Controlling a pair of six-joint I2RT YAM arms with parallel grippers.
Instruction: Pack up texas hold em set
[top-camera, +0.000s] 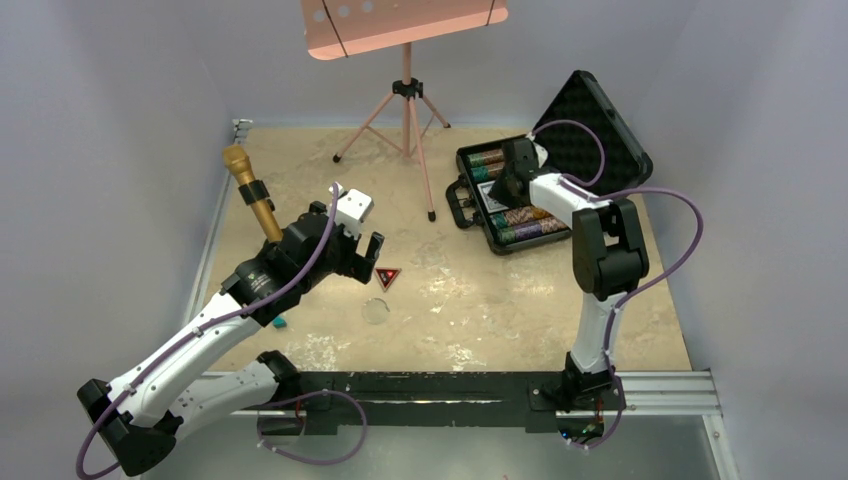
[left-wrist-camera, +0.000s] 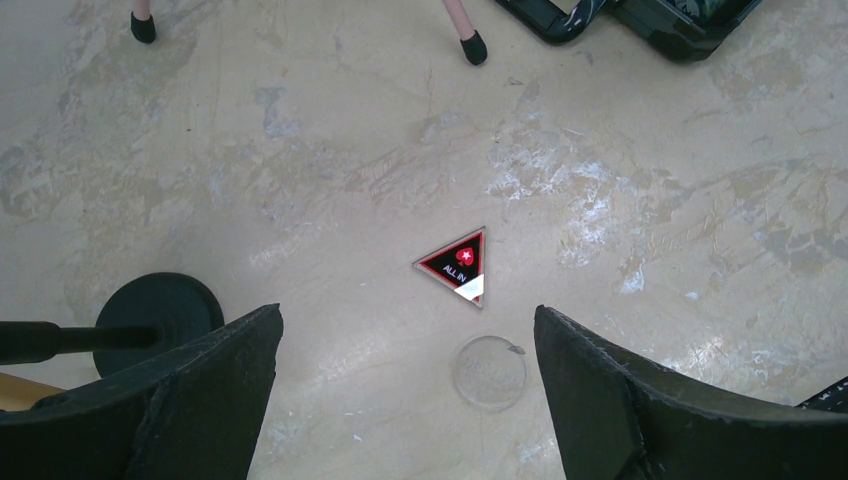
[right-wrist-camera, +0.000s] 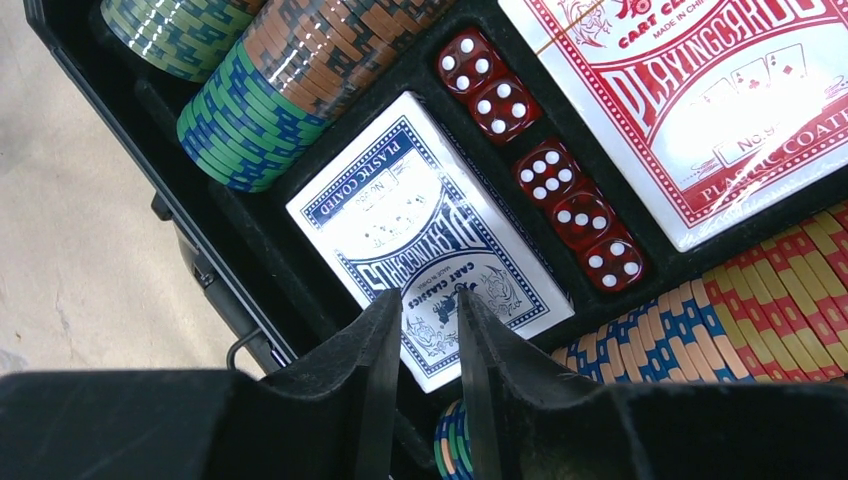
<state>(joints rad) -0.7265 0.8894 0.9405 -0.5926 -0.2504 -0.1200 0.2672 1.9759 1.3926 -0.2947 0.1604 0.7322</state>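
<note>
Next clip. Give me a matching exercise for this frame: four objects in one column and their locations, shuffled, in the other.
Things:
1. triangular button
2. blue card deck
3. gold microphone
4. red dice

Places:
A. near the left edge of the table
B. in the case, in the slot between the blue deck and the red card deck
C. on the bare table, just ahead of the open left gripper
D. in the case, at the fingertips of the right gripper

Pairs: 1-C, 2-D, 3-A, 4-B
</note>
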